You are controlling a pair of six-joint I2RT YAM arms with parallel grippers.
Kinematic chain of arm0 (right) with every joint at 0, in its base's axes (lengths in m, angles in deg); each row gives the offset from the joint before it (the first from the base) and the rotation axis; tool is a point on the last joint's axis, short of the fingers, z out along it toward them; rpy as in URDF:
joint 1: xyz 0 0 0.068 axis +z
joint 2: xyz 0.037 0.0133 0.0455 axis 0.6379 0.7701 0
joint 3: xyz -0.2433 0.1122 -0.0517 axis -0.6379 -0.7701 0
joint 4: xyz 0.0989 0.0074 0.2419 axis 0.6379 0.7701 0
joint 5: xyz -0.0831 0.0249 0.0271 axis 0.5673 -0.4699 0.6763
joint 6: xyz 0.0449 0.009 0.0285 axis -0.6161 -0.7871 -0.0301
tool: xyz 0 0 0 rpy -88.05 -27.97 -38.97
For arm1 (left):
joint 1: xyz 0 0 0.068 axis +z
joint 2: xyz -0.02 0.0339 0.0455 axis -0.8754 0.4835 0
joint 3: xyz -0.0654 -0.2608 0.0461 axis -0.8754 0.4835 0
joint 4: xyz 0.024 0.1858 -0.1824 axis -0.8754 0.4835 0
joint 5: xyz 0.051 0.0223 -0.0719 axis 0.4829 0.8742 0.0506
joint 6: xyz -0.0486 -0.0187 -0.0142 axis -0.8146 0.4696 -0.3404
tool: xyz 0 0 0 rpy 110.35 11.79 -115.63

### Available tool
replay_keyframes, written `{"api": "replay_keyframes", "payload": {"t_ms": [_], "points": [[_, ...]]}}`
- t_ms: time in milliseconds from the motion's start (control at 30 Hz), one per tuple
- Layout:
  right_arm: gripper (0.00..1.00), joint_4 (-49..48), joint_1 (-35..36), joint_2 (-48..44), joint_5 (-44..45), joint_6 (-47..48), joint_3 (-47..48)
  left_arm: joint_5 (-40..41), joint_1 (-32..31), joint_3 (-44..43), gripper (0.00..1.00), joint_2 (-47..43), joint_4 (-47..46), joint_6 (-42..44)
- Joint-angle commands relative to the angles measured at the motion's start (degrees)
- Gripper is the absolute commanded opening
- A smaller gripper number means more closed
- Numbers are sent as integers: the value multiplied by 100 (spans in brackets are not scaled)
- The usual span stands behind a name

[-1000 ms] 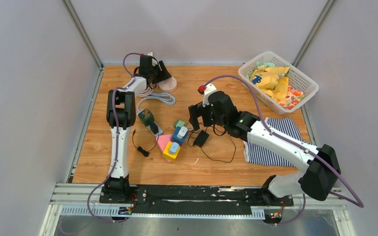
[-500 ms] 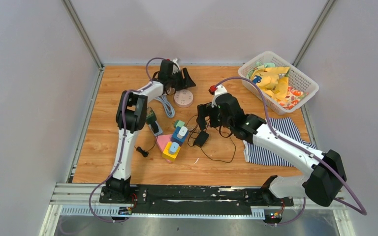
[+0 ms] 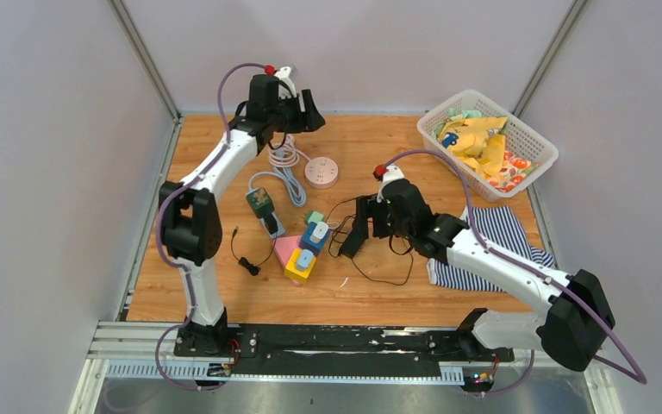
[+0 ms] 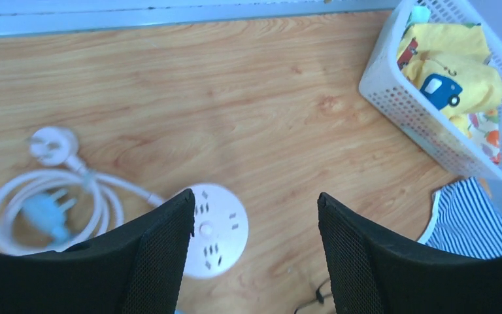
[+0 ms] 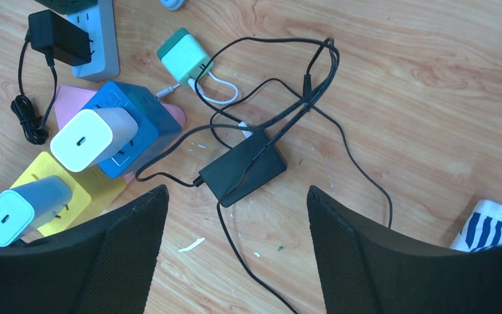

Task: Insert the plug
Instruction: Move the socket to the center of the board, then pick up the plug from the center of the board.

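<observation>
A round white socket (image 3: 321, 172) lies on the wooden table, and also shows in the left wrist view (image 4: 209, 229). Its white cable (image 3: 283, 160) is coiled to the left of it, with a white plug (image 4: 52, 140) at the coil's far side. My left gripper (image 3: 300, 114) is open and empty, raised above and behind the socket (image 4: 255, 196). My right gripper (image 3: 364, 231) is open and empty, hovering well above a black adapter (image 5: 243, 167) with tangled black leads (image 5: 236, 190).
A blue cube socket (image 5: 134, 134) holding a white charger (image 5: 91, 137), a yellow block (image 5: 59, 196), a teal charger (image 5: 183, 57) and a grey power strip (image 5: 101, 46) lie left of the adapter. A white basket (image 3: 488, 142) of clothes stands back right, a striped cloth (image 3: 491, 241) in front of it.
My left gripper swung right from the back left with the round socket, which slid right. It then lifted off the socket. My right gripper shifted slightly right and nearer, over the black adapter.
</observation>
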Motion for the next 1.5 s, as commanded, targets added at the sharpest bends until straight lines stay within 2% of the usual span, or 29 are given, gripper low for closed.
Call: {"api": "replay_keyframes", "payload": {"t_ms": [0,200,300,433,600,700,833,967,1033,1333,1400,1467], "points": [[75,-360,-110,-265,19,-326,-365,625,-39,1000,73,-915,617,645],[61,-579,-154,26,17,-411,-588,782,-54,2380,76,-2217,713,806],[60,-615,-158,312,-119,-395,-622,767,-54,2881,78,-2843,767,826],[58,-749,-150,615,-304,-428,-741,1032,-54,3490,86,-3652,838,889],[57,-1037,-148,961,-409,-967,-871,1363,-59,4122,91,-4340,702,988],[60,-1036,-146,1293,-325,-1159,-817,1582,-54,4341,95,-4566,673,1101],[61,-1232,-170,1578,-205,-1235,-764,1715,-57,4453,96,-4688,708,1210],[74,-1219,-163,1672,-222,-1755,-691,1716,-54,4487,97,-4719,710,1229],[76,-1244,-175,1720,-204,-2079,-680,1747,-54,4520,97,-4741,695,1243],[73,-1109,-142,2218,-228,-2233,-417,1823,-49,4562,99,-4756,681,1182],[67,-969,-149,2231,-172,-2143,-361,1824,-54,4568,100,-4754,684,1122],[54,-740,-149,2187,28,-1978,-300,1964,-54,4546,100,-4734,716,1062]]}}
